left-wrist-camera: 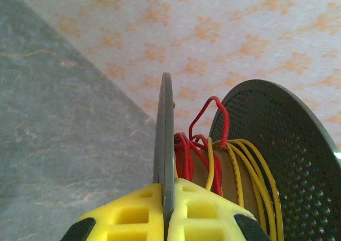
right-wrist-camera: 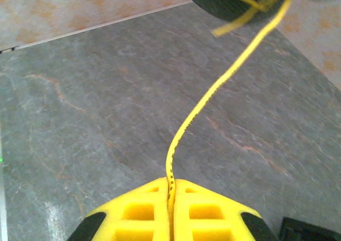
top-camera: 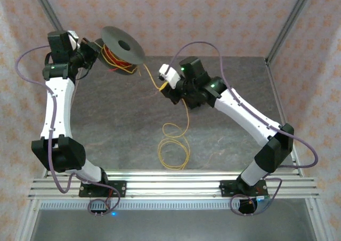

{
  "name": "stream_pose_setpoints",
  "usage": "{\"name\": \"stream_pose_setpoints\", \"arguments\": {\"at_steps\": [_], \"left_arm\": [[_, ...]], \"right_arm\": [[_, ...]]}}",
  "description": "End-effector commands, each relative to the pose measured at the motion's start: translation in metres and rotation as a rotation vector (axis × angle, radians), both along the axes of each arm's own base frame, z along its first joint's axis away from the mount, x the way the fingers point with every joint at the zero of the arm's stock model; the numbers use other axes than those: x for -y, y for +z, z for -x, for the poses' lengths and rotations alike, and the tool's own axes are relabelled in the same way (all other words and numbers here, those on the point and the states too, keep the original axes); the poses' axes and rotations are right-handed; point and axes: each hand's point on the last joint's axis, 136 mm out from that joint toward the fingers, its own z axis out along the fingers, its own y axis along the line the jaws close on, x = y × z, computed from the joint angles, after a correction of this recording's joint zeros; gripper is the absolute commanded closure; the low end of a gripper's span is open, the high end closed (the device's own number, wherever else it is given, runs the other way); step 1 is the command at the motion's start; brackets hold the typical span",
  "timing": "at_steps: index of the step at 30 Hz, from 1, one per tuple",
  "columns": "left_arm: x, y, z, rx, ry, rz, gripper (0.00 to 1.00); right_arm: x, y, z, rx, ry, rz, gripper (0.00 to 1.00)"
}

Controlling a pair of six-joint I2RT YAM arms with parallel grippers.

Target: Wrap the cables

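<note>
Your left gripper (left-wrist-camera: 165,211) has its yellow fingers (left-wrist-camera: 128,217) pinched on the thin near flange of a dark spool (left-wrist-camera: 164,123), with the edge of the disc sandwiched between them. From above you see the spool (top-camera: 123,45) held off the table (top-camera: 229,118) at the far left, tilted with its broad flange facing up. Between the two flanges the core carries some of the cables (left-wrist-camera: 242,177): several turns of yellow strand beside a bundle of red wire (left-wrist-camera: 186,158), one red loop standing loosely above the rest. Your right gripper (right-wrist-camera: 171,198) is pressed together on a single yellow strand (right-wrist-camera: 213,89), which leaves the slot between its fingers (right-wrist-camera: 133,211) and climbs in a slight curve to the spool at the top of that wrist view. A short loose yellow end hangs just beside it there. In the overhead view the strand (top-camera: 151,80) runs from the spool down toward the right arm's wrist. Below that wrist it drops to the table, where the slack (top-camera: 173,147) lies in a couple of loose overlapping loops between the two arms, near the front edge.
</note>
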Motion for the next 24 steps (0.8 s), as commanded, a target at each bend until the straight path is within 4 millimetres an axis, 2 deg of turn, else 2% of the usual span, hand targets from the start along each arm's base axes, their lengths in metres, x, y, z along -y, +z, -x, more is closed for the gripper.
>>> {"name": "stream_pose_setpoints", "arguments": {"at_steps": [1,5,7,16,20,24], "left_arm": [[-0.030,0.059,-0.005,0.200,0.200,-0.133,1.00],[-0.019,0.042,-0.013,0.137,0.210,-0.241,1.00],[-0.006,0.034,-0.019,0.117,0.185,-0.278,1.00],[0.057,0.003,-0.032,0.016,0.032,-0.537,1.00],[0.095,-0.011,-0.033,-0.018,-0.090,-0.653,1.00],[0.127,-0.019,-0.029,-0.024,-0.213,-0.763,1.00]], "right_arm": [[-0.010,0.013,0.027,0.043,0.109,0.035,1.00],[-0.028,0.033,0.036,0.095,0.169,0.011,1.00],[-0.034,0.042,0.036,0.113,0.187,0.009,1.00],[-0.050,0.059,0.013,0.169,0.165,0.028,1.00],[-0.051,0.064,-0.009,0.219,0.097,0.053,1.00],[-0.038,0.066,-0.043,0.243,-0.025,0.091,1.00]]}}
